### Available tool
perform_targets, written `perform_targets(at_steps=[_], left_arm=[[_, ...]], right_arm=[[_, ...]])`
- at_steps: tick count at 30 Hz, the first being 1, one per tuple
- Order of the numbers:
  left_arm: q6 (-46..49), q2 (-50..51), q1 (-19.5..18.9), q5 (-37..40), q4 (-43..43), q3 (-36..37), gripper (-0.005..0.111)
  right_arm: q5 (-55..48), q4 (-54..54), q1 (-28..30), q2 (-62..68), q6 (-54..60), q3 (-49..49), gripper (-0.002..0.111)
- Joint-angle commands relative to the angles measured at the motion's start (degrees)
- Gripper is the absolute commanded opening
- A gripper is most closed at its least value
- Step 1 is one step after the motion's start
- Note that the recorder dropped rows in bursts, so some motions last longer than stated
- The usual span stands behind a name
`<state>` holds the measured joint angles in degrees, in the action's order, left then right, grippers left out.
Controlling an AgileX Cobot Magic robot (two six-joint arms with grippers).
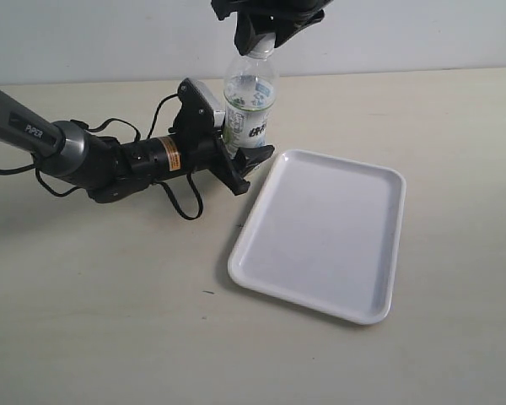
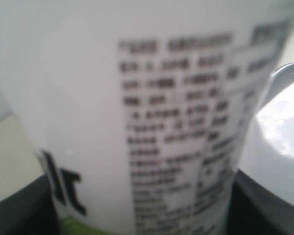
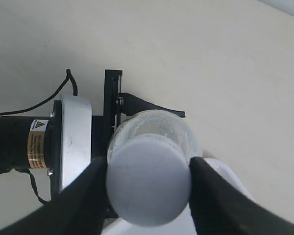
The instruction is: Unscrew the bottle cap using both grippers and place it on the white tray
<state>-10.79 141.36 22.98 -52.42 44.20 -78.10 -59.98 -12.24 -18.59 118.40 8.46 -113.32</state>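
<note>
The white tray [image 1: 320,228] lies at five o'clock of the bottle [image 1: 251,101] your left gripper [image 1: 236,139] clamps. Your right gripper [image 3: 148,166] straddles the light bottle cap [image 3: 148,191] at its sides, the right hold; it pinches the cap.

Counted one bottle [image 1: 251,105], clear plastic, wearing a single white-and-green label [image 1: 255,128]. Counted one bottle cap [image 3: 148,181], white and round. Found one white tray [image 1: 320,228]. Tallied two grippers, a left gripper [image 1: 232,139] and a right gripper [image 1: 266,32], each with two black jaws, four in all. Saw one dark grey arm [image 1: 34,135] in part, marked once with "PIPER", and only the end of a second. Noted one yellow warning sticker [image 1: 174,156]. Made out at least two black cables [image 1: 184,209], without settling the exact number. Counted one table [image 1: 110,321].
</note>
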Motion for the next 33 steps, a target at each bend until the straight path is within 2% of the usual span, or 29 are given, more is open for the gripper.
perform_targets(at_steps=[1,5,18,33], left_arm=[[0.4,-0.6,0.4,0.4,0.6,0.0,0.0],[0.4,-0.6,0.4,0.4,0.6,0.0,0.0],[0.1,-0.6,0.4,0.4,0.6,0.0,0.0],[0.1,-0.6,0.4,0.4,0.6,0.0,0.0]], right_arm=[[-0.4,0.5,-0.1,-0.6,4.0,-0.4,0.012],[-0.4,0.4,-0.1,-0.6,11.1,-0.4,0.0],[0.5,0.1,-0.1,-0.6,47.5,-0.4,0.0],[3.0,0.3,-0.1,-0.6,60.7,-0.4,0.0]])
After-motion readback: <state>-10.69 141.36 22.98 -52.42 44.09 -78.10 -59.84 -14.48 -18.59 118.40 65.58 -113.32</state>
